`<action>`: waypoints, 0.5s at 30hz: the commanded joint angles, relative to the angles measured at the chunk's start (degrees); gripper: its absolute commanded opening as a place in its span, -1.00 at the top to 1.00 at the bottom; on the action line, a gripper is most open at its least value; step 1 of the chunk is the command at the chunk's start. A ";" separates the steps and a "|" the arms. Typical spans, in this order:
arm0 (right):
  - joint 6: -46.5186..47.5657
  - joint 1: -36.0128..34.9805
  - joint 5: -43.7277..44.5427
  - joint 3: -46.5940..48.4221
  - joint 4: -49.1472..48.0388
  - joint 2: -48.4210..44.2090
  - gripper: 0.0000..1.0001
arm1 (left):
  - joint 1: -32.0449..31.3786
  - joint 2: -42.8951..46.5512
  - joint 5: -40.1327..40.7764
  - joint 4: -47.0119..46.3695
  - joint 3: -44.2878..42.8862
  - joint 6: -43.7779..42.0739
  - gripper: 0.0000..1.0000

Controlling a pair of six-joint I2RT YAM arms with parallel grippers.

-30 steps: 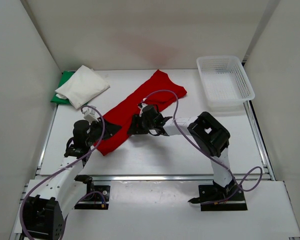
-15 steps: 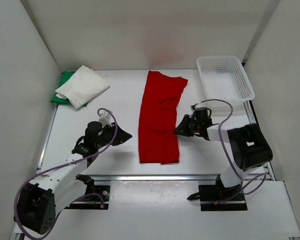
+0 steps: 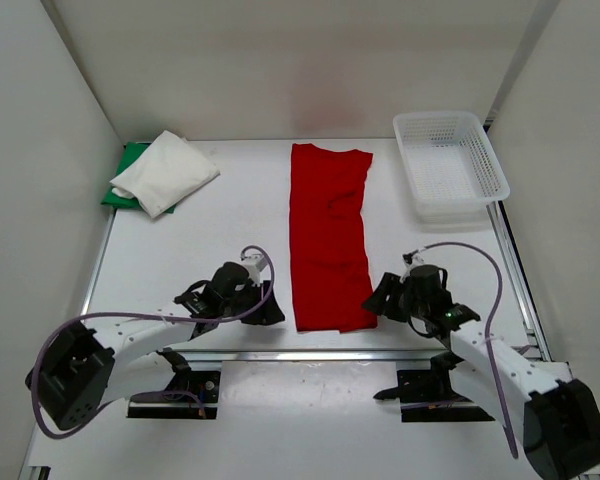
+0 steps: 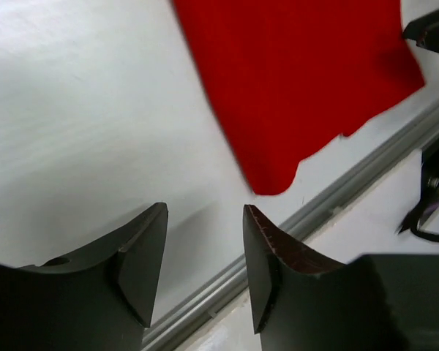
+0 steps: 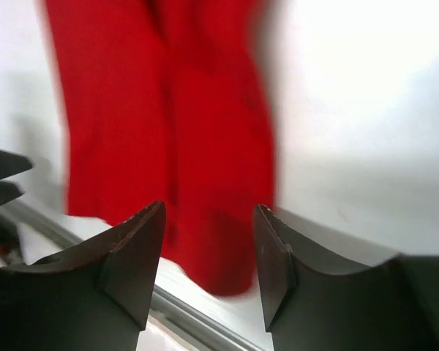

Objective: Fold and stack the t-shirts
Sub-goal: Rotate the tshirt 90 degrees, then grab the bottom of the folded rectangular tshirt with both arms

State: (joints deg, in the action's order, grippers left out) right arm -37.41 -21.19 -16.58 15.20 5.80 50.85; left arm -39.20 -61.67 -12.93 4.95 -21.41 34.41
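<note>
— On the middle of the table [image 3: 230, 230] lies the red shirt [image 3: 328, 240], flat, in a long strip. Its near end is by the front edge.
— And the other shirts?
— The white shirt [image 3: 166, 172] sits folded on the green shirt [image 3: 123, 180], in the far left corner.
— The grippers?
— The left gripper [image 3: 268, 308] and the right gripper [image 3: 380, 298] sit beside the red shirt's near corners. Both are spread apart and hold nothing.

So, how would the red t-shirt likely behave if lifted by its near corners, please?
Probably floppy: the red t-shirt lies flat as a long folded strip with soft creases, so it would likely drape and sag. It looks thin and light. Its layers may slip apart when lifted.
</note>
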 commanded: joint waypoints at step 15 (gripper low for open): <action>-8.46 -3.50 1.64 -7.81 11.86 -14.63 0.33 | -10.98 -18.92 -0.25 -16.11 -3.64 8.04 -0.20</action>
State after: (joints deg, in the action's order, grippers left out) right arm -43.42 -22.63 -15.07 8.34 15.46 36.95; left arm -49.01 -78.78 -12.88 -10.09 -24.84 41.60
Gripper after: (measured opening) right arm 0.349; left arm 0.614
